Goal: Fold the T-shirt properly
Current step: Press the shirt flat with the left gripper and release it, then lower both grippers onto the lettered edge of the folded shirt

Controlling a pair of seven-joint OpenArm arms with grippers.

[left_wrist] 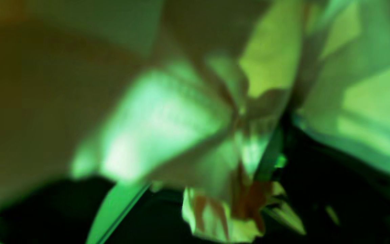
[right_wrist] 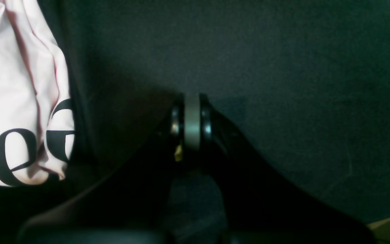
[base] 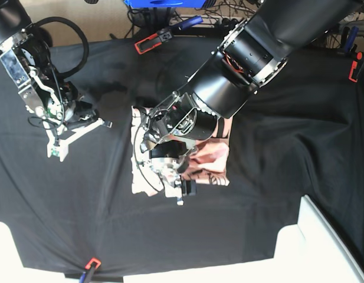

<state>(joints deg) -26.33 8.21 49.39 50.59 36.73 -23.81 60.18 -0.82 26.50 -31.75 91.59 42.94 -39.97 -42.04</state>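
The pale pink T-shirt [base: 212,158] lies bunched in the middle of the black table cloth [base: 276,153], with part of its black and red graphic showing. My left arm reaches down over it, and its gripper [base: 179,191] sits at the shirt's front edge. The left wrist view is a green-tinted blur of crumpled T-shirt cloth [left_wrist: 168,115] close to the lens, with no fingers to make out. My right gripper [right_wrist: 191,122] is shut on nothing above bare black cloth. The T-shirt [right_wrist: 19,101] with black lettering lies to its left. In the base view the right gripper [base: 55,148] is well left of the shirt.
Red clamps [base: 152,41] [base: 354,69] [base: 90,263] pin the table cloth at the back, the right and the front edge. A white object [base: 323,247] stands at the front right corner. Cables and a blue item [base: 164,3] lie beyond the back edge.
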